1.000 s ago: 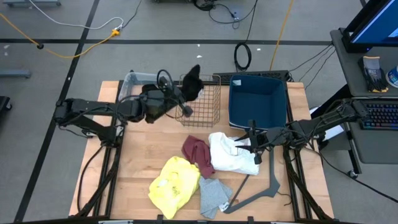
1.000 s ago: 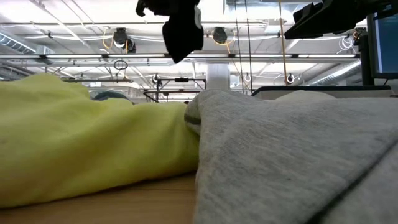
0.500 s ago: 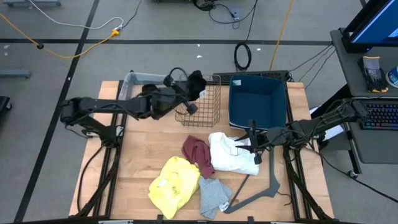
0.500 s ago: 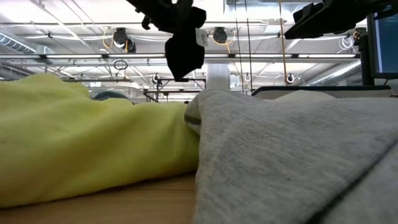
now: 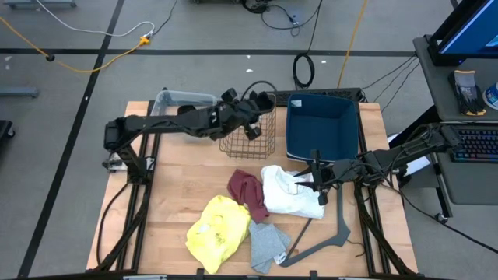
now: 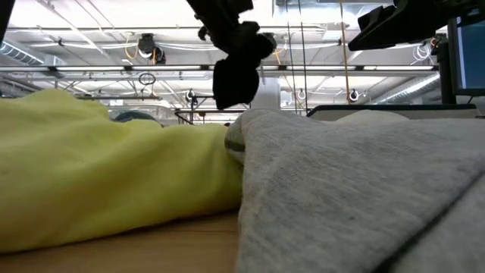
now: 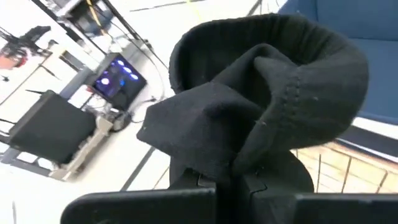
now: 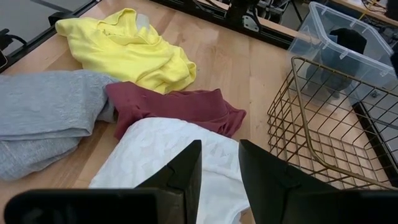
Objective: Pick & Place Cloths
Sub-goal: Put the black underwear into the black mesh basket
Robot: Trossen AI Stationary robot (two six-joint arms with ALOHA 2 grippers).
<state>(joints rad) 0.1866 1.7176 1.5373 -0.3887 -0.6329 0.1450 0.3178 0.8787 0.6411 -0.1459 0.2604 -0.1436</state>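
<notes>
On the pale wooden table (image 5: 175, 187), the yellow cloth (image 5: 216, 225), maroon cloth (image 5: 247, 191), white cloth (image 5: 289, 191) and grey cloth (image 5: 268, 244) lay bunched near the front edge beside a grey angled bar (image 5: 331, 230), with a wire basket (image 5: 250, 132), a blue bin (image 5: 320, 124) and a clear tub (image 5: 180, 99) along the back. The left gripper (image 5: 255, 109) hung over the wire basket's far rim, pinching the black cloth (image 7: 261, 112), while the right gripper (image 8: 219, 171) hovered well above the white cloth with its fingers slightly parted and nothing between them. Around the table were grey floor crossed by cables (image 5: 93, 47) and, on the right, a desk with a keyboard (image 5: 476, 144).
</notes>
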